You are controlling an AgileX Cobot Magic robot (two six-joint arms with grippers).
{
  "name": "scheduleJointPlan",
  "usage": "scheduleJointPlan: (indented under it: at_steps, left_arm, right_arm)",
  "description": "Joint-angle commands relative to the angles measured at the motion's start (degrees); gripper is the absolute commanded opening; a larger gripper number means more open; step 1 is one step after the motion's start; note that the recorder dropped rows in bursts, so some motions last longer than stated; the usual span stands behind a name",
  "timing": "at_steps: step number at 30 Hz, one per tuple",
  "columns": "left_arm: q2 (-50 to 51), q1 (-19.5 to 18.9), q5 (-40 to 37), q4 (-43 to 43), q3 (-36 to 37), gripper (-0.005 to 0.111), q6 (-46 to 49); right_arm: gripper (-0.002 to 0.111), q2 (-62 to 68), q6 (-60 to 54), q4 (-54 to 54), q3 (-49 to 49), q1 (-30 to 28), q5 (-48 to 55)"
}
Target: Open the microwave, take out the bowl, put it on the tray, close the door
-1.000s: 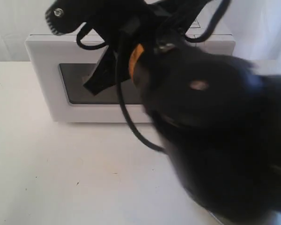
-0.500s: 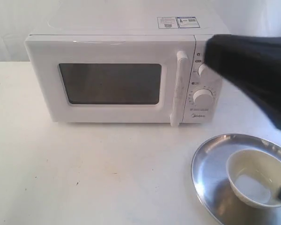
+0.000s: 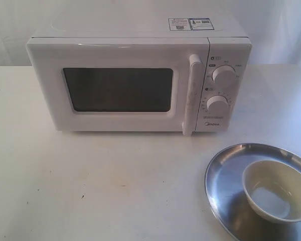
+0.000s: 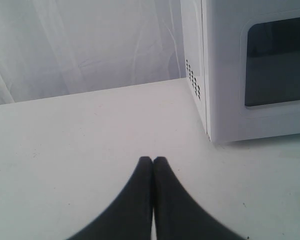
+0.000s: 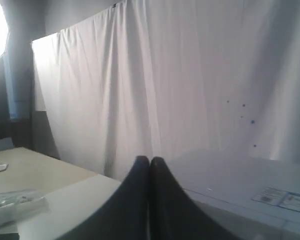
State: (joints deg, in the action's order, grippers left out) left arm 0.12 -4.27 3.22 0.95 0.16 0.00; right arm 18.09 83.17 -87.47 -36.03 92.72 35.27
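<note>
The dark arm that blocked the right of the exterior view half a second ago has swung clear, and neither arm shows there now. Nearest the camera, the cream bowl [image 3: 276, 196] sits upright inside the silver tray [image 3: 227, 168], toward its right side, at the table's [image 3: 90, 175] front right corner. Behind it, across bare tabletop, the white Midea microwave [image 3: 135, 85] stands with its door [image 3: 120, 55] flush shut. The door's bar handle [image 3: 192, 95] runs vertically along its right edge, just beside the two round knobs [image 3: 223, 75].

From the left wrist we see the left gripper [image 4: 153, 160] with its fingers pressed together on nothing. It hangs over the table off the microwave's vented side wall [image 4: 194, 80], the side far from the handle. From the right wrist, the right gripper [image 5: 149, 160] is likewise pinched closed and empty. It is raised above the microwave's stickered top [image 5: 240, 180] and faces the white curtain [image 5: 140, 90] at the back.

We judge the job finished, with the bowl out and on the tray and the door closed. Should the door need a last push, the handle side lies toward the right arm. The bowl and tray also sit on that arm's side, well apart from the left claw.
</note>
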Motion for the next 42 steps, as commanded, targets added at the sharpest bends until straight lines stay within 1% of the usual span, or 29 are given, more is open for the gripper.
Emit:
scheduleJointPlan:
  at_steps: [1, 3, 6, 9, 11, 14, 16, 18, 20, 21, 24, 26, 27, 29, 32, 35, 42]
  left_arm:
    - [-0.12, 0.07, 0.3, -0.45, -0.16, 0.0, 0.0]
    - [-0.12, 0.07, 0.3, -0.45, -0.16, 0.0, 0.0]
    - [-0.12, 0.07, 0.3, -0.45, -0.16, 0.0, 0.0]
    - [-0.12, 0.07, 0.3, -0.45, -0.16, 0.0, 0.0]
    - [-0.12, 0.07, 0.3, -0.45, -0.16, 0.0, 0.0]
    - [-0.12, 0.07, 0.3, -0.45, -0.16, 0.0, 0.0]
    - [-0.12, 0.07, 0.3, -0.45, -0.16, 0.0, 0.0]
    - [-0.12, 0.07, 0.3, -0.45, -0.16, 0.0, 0.0]
    - [-0.12, 0.07, 0.3, -0.45, -0.16, 0.0, 0.0]
    - [-0.12, 0.07, 0.3, -0.45, -0.16, 0.0, 0.0]
    - [-0.12, 0.07, 0.3, -0.45, -0.16, 0.0, 0.0]
    - [-0.12, 0.07, 0.3, -0.45, -0.16, 0.0, 0.0]
    - [-0.12, 0.07, 0.3, -0.45, -0.16, 0.0, 0.0]
    - [-0.12, 0.07, 0.3, -0.45, -0.16, 0.0, 0.0]
    - [-0.12, 0.07, 0.3, -0.45, -0.16, 0.0, 0.0]
    - [-0.12, 0.07, 0.3, -0.45, -0.16, 0.0, 0.0]
    - [-0.12, 0.07, 0.3, -0.45, -0.16, 0.0, 0.0]
  right_arm:
    - [0.0, -1.28, -0.73, 3.17, 2.73, 0.33, 10.43]
    - [0.0, -1.28, -2.18, 5.8, 5.14, 0.33, 15.34]
    - [0.0, -1.28, -2.66, 8.3, 9.27, 0.33, 19.56]
    - [0.0, -1.28, -0.98, 7.97, 13.62, 0.48, 18.96]
    - [0.0, -1.67, 1.14, 6.1, 16.73, -1.56, 15.93]
    - [0.0, -2.62, 5.51, 0.15, 21.11, -10.26, 5.99]
    - [0.0, -3.34, 10.02, -5.32, 23.76, -19.0, 0.17]
    - [0.0, -3.8, 13.7, -7.83, 25.5, -28.78, -3.48]
    - [0.0, -4.39, 15.99, -7.85, 26.79, -37.66, -7.29]
    - [0.0, -4.71, 16.46, -7.85, 27.4, -43.21, -10.27]
    - [0.0, -6.83, 16.46, -7.93, 28.86, -55.07, -18.91]
    - [0.0, -8.03, 16.46, -7.93, 29.48, -60.99, -23.53]
    - [0.0, -8.8, 16.46, -7.93, 29.94, -65.11, -26.2]
    - [0.0, -9.84, 16.46, -7.93, 30.59, -70.51, -29.19]
    - [0.0, -11.29, 16.46, -7.93, 31.75, -76.02, -32.42]
    - [0.0, -12.9, 16.46, -7.29, 32.68, -78.43, -33.89]
    - [0.0, -14.28, 17.46, -7.14, 33.4, -79.13, -34.44]
